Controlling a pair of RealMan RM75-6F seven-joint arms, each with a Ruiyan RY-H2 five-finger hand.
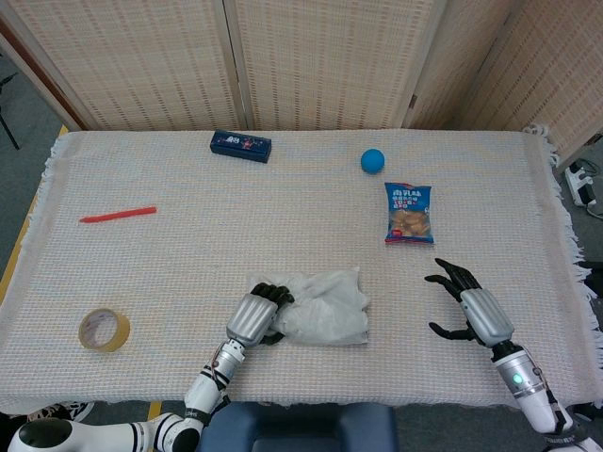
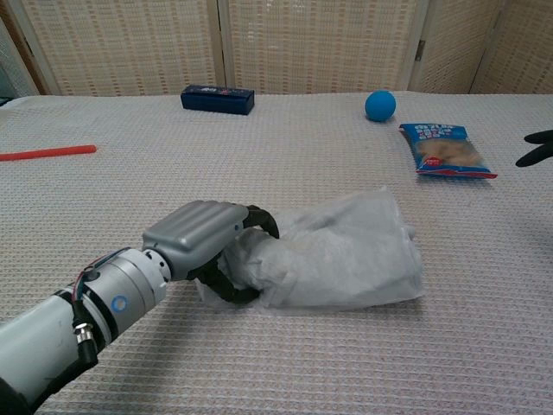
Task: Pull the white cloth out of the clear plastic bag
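Clenched around the near end of the clear plastic bag [image 2: 346,251], the left hand [image 2: 203,242] has its dark fingers wrapped over and under a bunch of plastic and, as far as can be judged, some of the white cloth [image 2: 259,259] inside it. The bag lies flat on the woven tablecloth [image 1: 188,245], stretching away from that hand toward the right hand [image 1: 466,306], which hovers well apart with fingers spread and holds nothing.

One risk is that the grip has caught plastic and fabric together (the crumpled wad at the fingers makes this likely), so a pull would drag the whole bag along instead of freeing the cloth. With the free hand not pinning the far end, nothing anchors the bag. A thin film could also slip or tear under a hard tug.

Beyond the right hand lie a blue snack packet [image 1: 409,213] and a blue ball [image 1: 373,160]; far ahead of the left hand sits a dark blue box [image 1: 240,145]. Both packet and box carry printing, too small to read. A red pen [image 1: 118,215] and a tape roll [image 1: 104,330] lie out to the left hand's outer side.
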